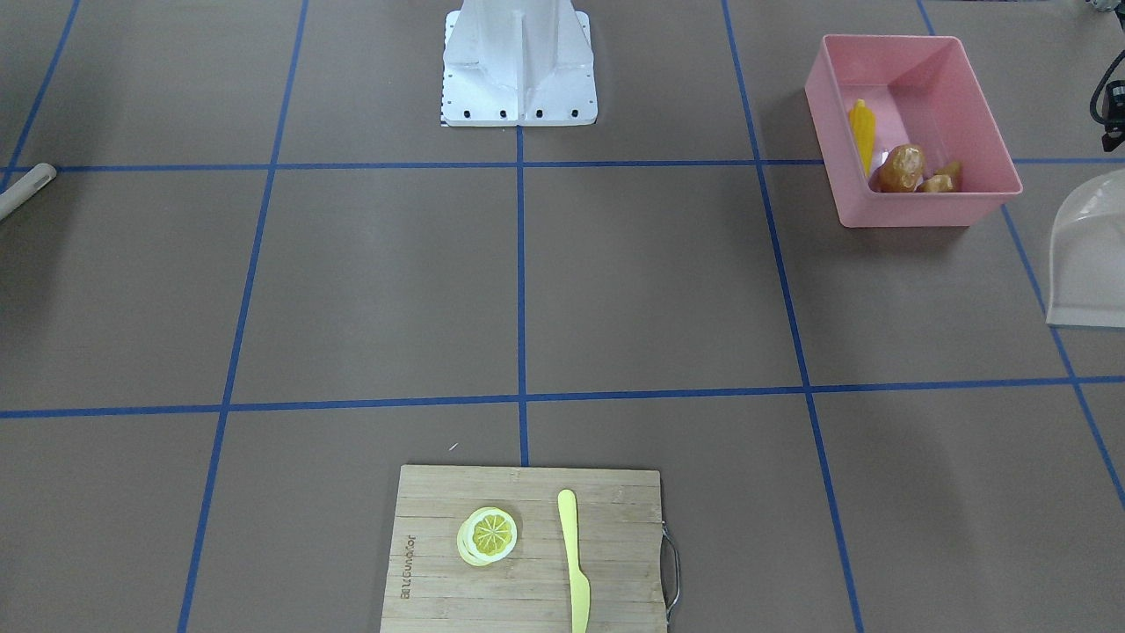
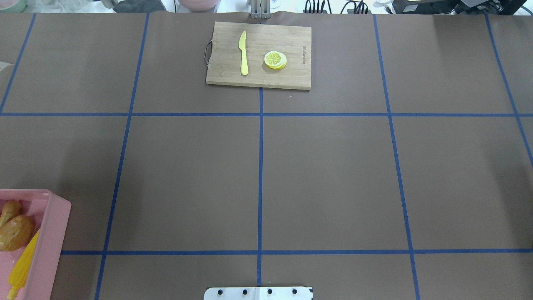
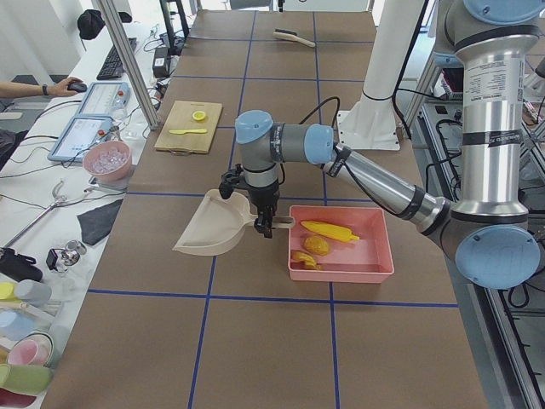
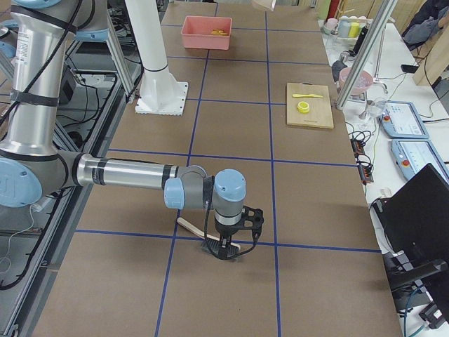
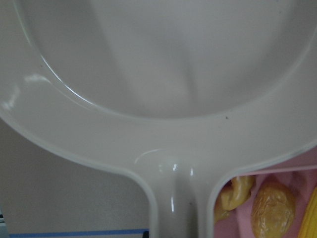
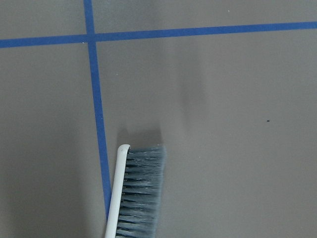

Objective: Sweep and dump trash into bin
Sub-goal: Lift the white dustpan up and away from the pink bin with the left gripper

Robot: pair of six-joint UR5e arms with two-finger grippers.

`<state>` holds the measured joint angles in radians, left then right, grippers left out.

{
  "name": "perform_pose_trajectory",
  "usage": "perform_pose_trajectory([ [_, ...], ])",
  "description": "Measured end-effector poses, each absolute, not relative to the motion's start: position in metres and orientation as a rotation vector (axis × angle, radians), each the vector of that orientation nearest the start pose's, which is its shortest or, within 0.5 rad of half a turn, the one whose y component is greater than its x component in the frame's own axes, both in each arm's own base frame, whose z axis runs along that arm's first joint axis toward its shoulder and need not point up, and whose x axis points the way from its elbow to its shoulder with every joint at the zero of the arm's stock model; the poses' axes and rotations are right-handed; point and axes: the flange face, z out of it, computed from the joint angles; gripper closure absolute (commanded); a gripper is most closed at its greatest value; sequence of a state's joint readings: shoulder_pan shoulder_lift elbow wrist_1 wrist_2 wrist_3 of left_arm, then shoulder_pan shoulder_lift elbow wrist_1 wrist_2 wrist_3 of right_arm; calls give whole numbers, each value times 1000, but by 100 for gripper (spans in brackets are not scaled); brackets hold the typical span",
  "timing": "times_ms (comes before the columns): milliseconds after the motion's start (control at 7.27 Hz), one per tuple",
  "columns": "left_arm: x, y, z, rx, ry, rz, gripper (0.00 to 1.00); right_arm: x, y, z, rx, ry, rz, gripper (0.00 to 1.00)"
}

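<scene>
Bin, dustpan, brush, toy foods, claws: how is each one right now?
bin: upright, partly filled.
corn cob: in bin.
potato: in bin.
ginger root: in bin.
dustpan: empty.
brush: nothing near its bristles.
left claw: holding the dustpan.
right claw: empty; open or closed, cannot tell.

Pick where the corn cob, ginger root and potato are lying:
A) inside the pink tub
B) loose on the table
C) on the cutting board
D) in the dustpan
A: the corn cob, potato and ginger root all lie inside the pink tub; the dustpan looks empty.
</scene>
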<state>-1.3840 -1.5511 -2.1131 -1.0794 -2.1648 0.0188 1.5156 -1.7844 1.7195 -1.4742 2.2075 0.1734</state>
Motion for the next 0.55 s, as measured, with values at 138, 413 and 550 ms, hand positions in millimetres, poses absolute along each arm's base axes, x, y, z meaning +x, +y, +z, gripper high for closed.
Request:
perform_pose_trajectory([
  [138, 7, -461, 454, -12, 599, 235, 100, 52, -407, 680, -42, -638, 104, 0],
  [413, 15, -488, 423, 4, 604, 294, 100, 51, -407, 680, -42, -639, 104, 0],
  [550, 24, -502, 410, 21, 606, 325, 100, 51, -407, 680, -42, -639, 104, 0],
])
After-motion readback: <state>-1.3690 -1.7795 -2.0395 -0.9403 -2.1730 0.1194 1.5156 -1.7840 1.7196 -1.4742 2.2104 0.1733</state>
